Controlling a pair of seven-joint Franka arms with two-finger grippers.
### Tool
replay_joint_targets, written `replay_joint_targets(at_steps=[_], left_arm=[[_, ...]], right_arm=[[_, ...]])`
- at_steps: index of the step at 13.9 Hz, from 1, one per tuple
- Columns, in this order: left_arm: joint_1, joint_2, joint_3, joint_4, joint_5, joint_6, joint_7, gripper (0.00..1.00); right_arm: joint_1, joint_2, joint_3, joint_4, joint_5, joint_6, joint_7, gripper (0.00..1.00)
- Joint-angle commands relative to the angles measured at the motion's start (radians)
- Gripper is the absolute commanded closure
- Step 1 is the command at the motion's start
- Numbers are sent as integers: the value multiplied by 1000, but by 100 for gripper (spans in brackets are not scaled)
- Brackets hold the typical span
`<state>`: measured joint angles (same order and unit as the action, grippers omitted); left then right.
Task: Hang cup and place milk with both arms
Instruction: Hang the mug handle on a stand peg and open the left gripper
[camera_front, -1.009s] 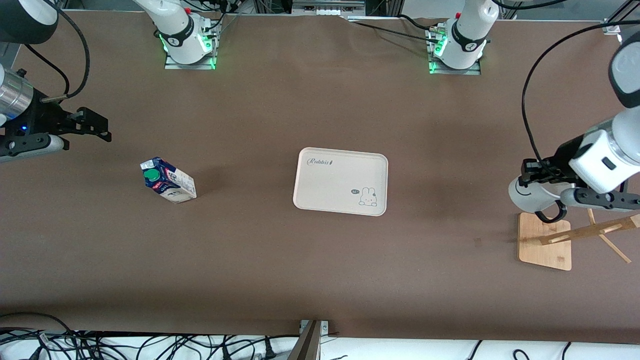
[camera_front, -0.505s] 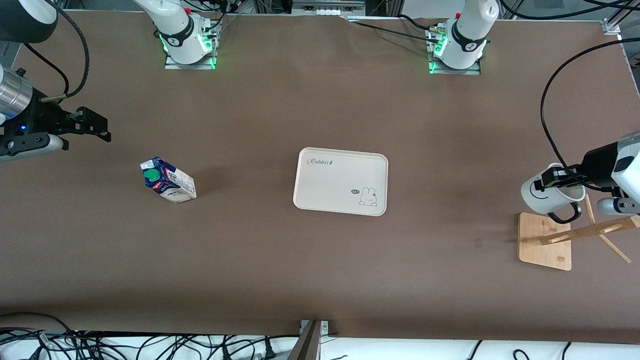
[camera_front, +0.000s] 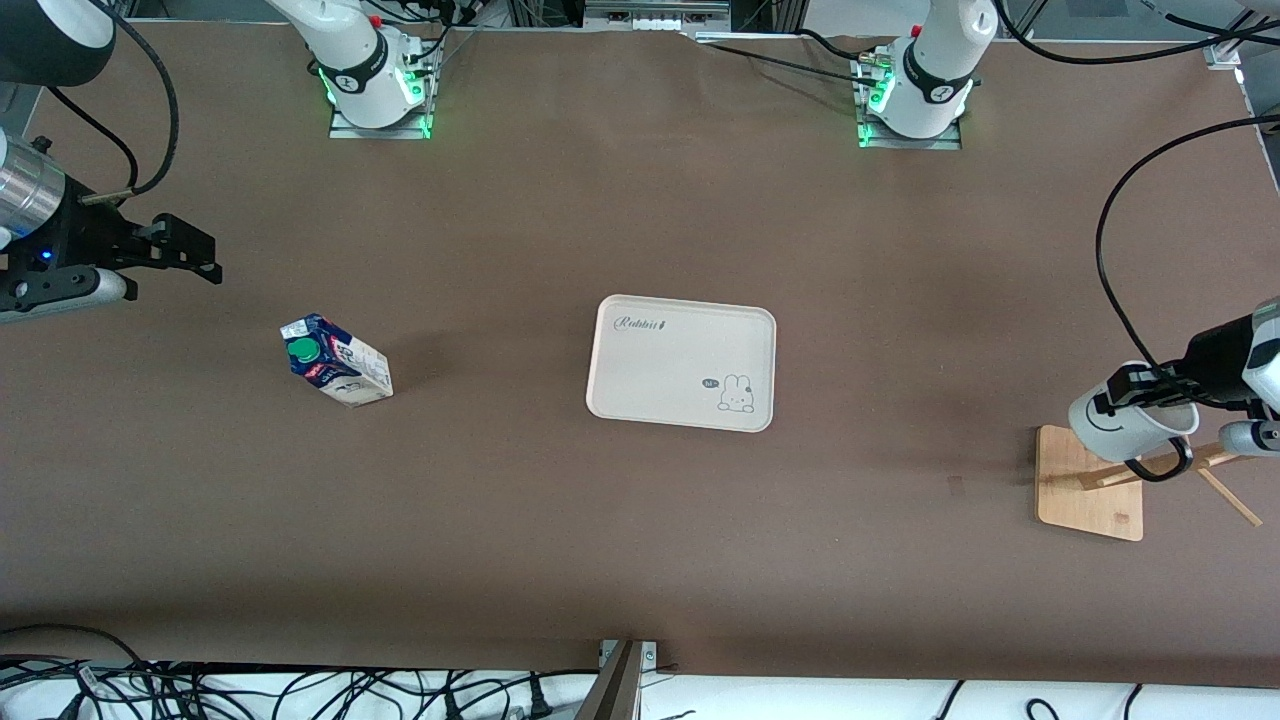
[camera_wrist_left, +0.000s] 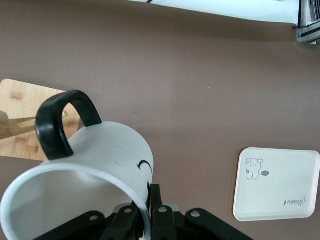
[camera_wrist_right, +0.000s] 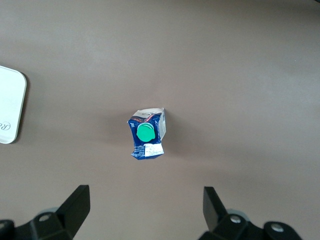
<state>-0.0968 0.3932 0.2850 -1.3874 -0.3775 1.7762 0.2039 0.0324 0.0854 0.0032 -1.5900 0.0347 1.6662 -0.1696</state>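
**Mug over rack, carton untouched: main risk is a missed peg**

Left hand (camera_front: 1150, 385) is clamped on the rim of the mug (camera_front: 1132, 422), holding it in the air over the wooden rack (camera_front: 1090, 490) at the left arm's end of the table. Mug is tipped on its side, black handle (camera_wrist_left: 59, 122) toward the rack's pegs. Handle loop looks just beside a peg (camera_front: 1215, 456) but I can't tell if the peg is threaded through it yet.

Risks:
- Releasing before the peg is inside the loop: mug drops onto the rack base or table, may chip or roll.
- Pinch is only on a thin rim; mug could swing or slip in the hand if it bumps a peg.
- Pushing sideways on a peg could tip the light rack over.

Right hand (camera_wrist_right: 145, 207) is spread wide, holding nothing, hovering above the milk carton (camera_front: 335, 360). Carton stands on the table toward the right arm's end, well apart from the tray (camera_front: 610, 400), green cap up. A squeeze too high on the gable top could knock it over.
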Motion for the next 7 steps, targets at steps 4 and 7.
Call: replay_joint_targets(at_steps=[4, 7], left_arm=[[3, 6, 40, 45, -24, 14, 28, 100], [34, 6, 40, 39, -61, 11, 31, 100]], right_arm=[[-8, 7, 9, 21, 2, -13, -2, 0], [-9, 7, 8, 18, 2, -13, -4, 0]])
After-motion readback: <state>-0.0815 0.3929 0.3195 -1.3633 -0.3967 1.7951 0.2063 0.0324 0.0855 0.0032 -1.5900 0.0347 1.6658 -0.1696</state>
